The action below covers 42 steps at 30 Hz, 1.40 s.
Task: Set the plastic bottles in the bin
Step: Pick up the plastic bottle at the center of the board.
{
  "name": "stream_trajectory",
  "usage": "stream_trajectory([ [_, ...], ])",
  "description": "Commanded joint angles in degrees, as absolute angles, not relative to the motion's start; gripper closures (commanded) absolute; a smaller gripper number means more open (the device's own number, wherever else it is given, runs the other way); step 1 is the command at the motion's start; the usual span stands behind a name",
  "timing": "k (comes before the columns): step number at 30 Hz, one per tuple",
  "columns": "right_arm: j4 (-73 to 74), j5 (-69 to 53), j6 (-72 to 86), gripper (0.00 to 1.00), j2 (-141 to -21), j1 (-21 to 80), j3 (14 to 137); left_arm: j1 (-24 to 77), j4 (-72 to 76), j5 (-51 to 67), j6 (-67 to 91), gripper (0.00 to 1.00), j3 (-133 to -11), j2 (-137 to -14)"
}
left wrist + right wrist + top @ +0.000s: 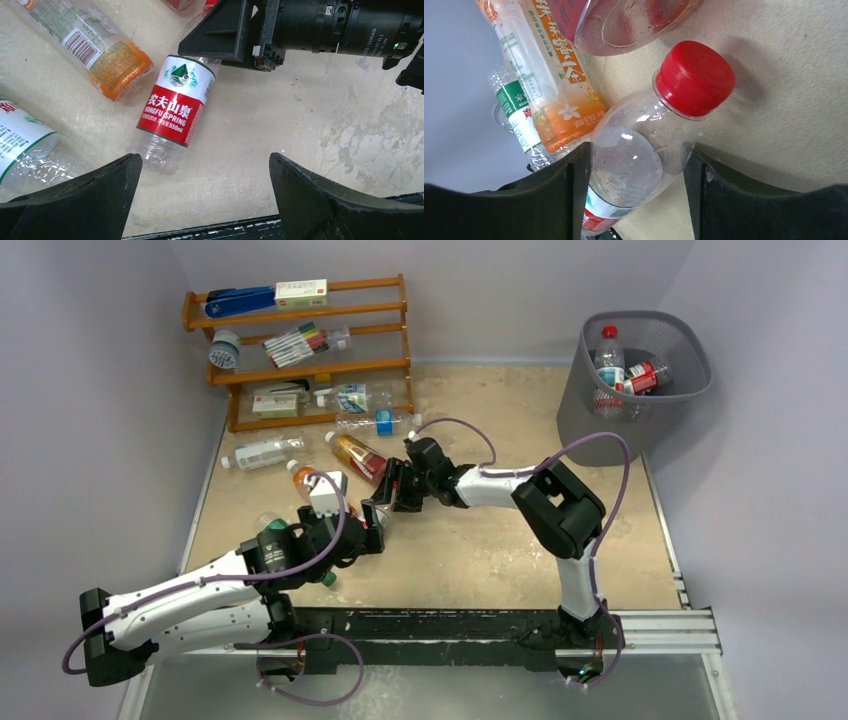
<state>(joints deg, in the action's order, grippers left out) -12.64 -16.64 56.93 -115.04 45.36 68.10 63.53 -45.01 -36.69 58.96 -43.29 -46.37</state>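
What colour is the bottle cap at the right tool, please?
Red cap, clearest in right wrist view.

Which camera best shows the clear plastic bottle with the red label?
Left wrist: the clear plastic bottle with the red label lies flat, label readable. Right wrist shows only its red cap and shoulder within the right gripper. Top external: it is mostly hidden.

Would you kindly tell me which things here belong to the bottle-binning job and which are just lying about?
Job: red-capped bottle, orange-label bottle, white-capped bottle, binned bottles, mesh bin.
Lying about: wooden rack, markers, blue stapler.
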Motion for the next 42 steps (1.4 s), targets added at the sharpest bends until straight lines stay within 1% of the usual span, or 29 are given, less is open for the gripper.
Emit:
stream_trajectory([
  [1,-10.51,-15.26,53.71,0.40,-112.30,43.94,66.68,63.81,-43.25,-37.02,58.61,0.00,-45.43,-46.42],
  [3,-9.51,-14.53,52.82,0.42,-110.71,43.63,66.18,63.74,-43.10,-37.00,58.60,0.00,-45.43,-46.54],
  [9,-4.40,-9.86,49.55,0.44,-103.06,42.95,65.16,63.81,-42.50,-36.88,58.57,0.00,-45.26,-46.82],
  [17,5.58,-1.83,44.68,0.45,-88.77,42.03,64.14,63.81,-41.28,-36.30,58.45,0.00,-44.88,-47.61],
  [23,8.48,1.01,45.17,0.45,-78.18,42.01,60.06,63.81,-39.67,-35.72,57.97,0.00,-44.21,-48.45],
  [32,11.25,3.77,45.48,0.44,-70.49,41.35,57.11,63.79,-37.49,-33.98,56.45,0.00,-45.53,-52.48],
  [38,14.27,3.55,41.80,0.44,-67.57,35.35,59.65,63.81,-36.93,-33.84,55.91,0.00,-46.92,-53.81],
  [42,17.32,2.14,36.20,0.44,-66.92,27.42,64.75,63.81,-37.28,-33.62,55.94,0.00,-47.26,-54.05],
])
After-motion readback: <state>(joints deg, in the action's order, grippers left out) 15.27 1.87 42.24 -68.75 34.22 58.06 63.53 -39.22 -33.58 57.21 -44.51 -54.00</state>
